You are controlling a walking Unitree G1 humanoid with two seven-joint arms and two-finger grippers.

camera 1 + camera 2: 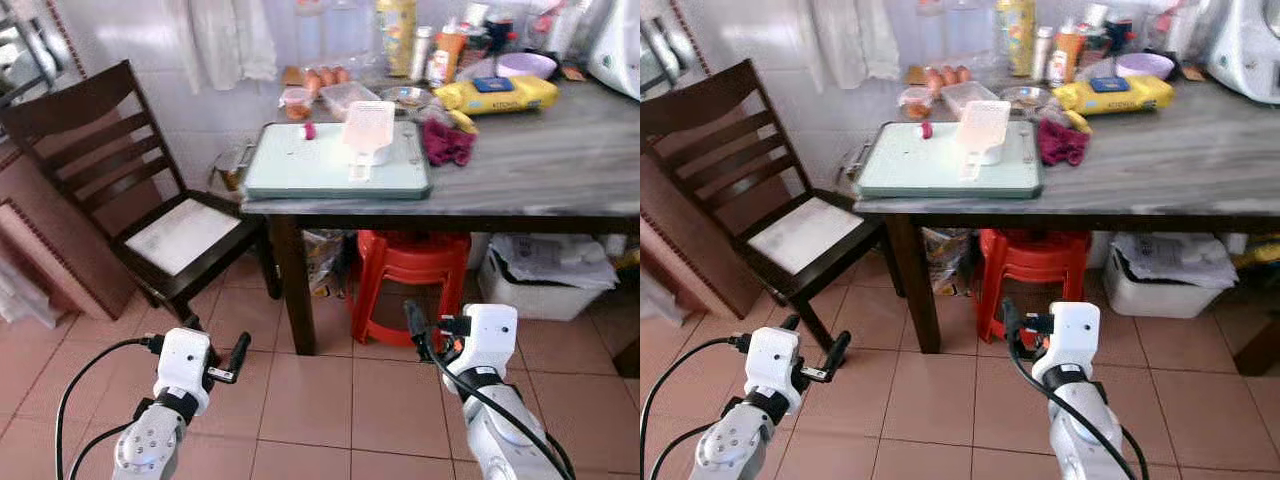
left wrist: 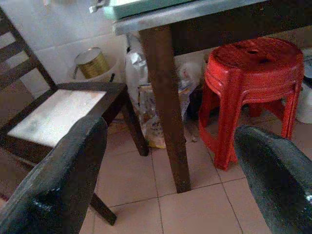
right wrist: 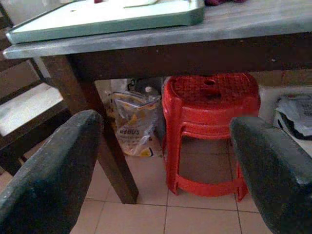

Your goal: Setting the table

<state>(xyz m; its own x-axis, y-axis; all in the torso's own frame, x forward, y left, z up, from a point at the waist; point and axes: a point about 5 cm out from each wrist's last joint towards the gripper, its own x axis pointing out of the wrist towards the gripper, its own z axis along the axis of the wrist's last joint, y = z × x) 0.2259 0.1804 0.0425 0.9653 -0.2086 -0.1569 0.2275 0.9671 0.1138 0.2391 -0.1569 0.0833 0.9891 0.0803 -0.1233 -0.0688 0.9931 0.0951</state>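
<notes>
A pale green tray (image 1: 300, 165) lies on the near left corner of the grey-topped table (image 1: 540, 160). On the tray stand a translucent pinkish plastic container (image 1: 367, 128) and a small pink item (image 1: 310, 130). A maroon cloth (image 1: 447, 143) lies just right of the tray. Both grippers hang over the tiled floor, in front of the table and about level with its top. My left gripper (image 1: 214, 338) is open with nothing between its fingers. My right gripper (image 3: 163, 122) is open and empty too, facing the table edge and the red stools (image 3: 209, 126).
A dark wooden chair (image 1: 150, 200) stands left of the table. Stacked red stools (image 1: 410, 280), a bag (image 3: 131, 122) and a white box (image 1: 545, 285) sit under the table. Bottles, eggs (image 1: 320, 77), a yellow packet (image 1: 500, 93) and a purple bowl (image 1: 525, 63) crowd the table's back.
</notes>
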